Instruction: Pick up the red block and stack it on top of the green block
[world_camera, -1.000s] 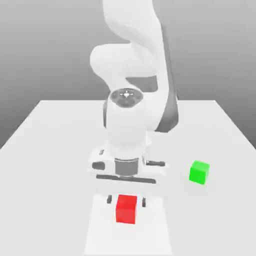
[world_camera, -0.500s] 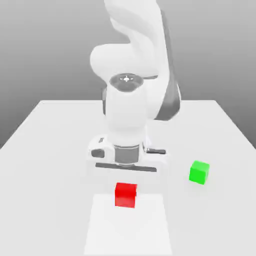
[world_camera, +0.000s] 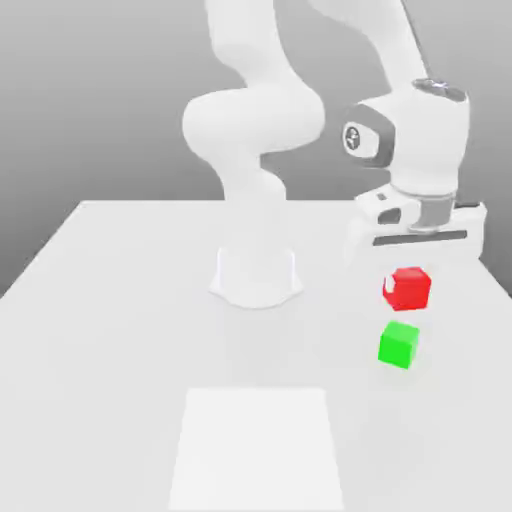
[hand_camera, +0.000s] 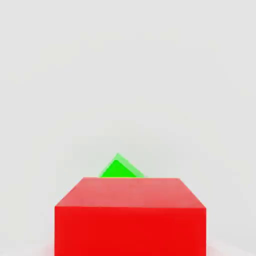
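The red block (world_camera: 407, 288) hangs in the air on the exterior view's right, held under the white hand. My gripper (world_camera: 408, 282) is shut on it. The green block (world_camera: 398, 345) rests on the table (world_camera: 120, 300) just below the red one, with a small gap between the two. In the hand view the red block (hand_camera: 130, 217) fills the near part of the picture. Only one corner of the green block (hand_camera: 119, 169) peeks out from behind it.
The arm's round white base (world_camera: 256, 276) stands at the middle of the table. A paler square patch (world_camera: 255, 445) lies on the table near its front edge. The table's edge on the exterior view's right runs close to the blocks.
The arm has swung from the front middle to the exterior view's right. It lifted the red block off the pale patch and carried it over the green block, which has not moved.
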